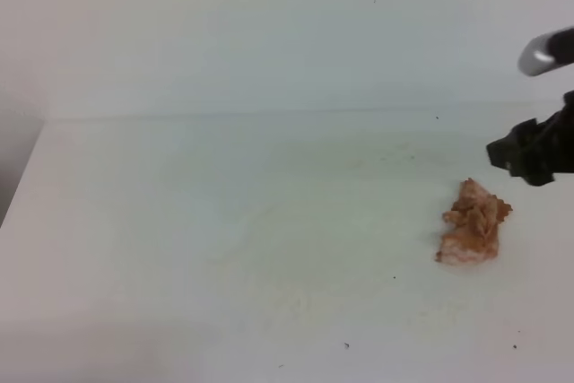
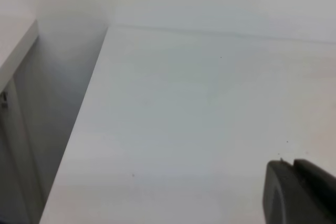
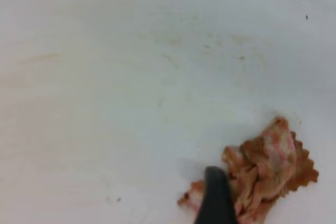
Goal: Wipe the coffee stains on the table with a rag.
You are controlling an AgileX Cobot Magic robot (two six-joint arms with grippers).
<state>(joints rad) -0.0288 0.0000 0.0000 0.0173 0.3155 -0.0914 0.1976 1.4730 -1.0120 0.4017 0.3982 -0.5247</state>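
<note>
The rag (image 1: pixel 473 224), a crumpled pinkish-orange and brown wad, lies loose on the white table (image 1: pixel 224 221) at the right. It also shows in the right wrist view (image 3: pixel 262 171). My right gripper (image 1: pixel 527 154) hovers just above and to the right of it, holding nothing. Only one of its dark fingers (image 3: pixel 214 195) shows, at the rag's left edge. No orange-brown splotch shows, only faint brownish coffee stains (image 3: pixel 210 43) left of the rag (image 1: pixel 395 157). My left gripper (image 2: pixel 295 182) shows only in the left wrist view, its dark fingers together over bare table.
The table's left edge (image 2: pixel 79 124) drops off beside a grey gap and a wall. The back edge meets a pale wall (image 1: pixel 269 33). A few tiny dark specks (image 1: pixel 346 344) dot the front of the table.
</note>
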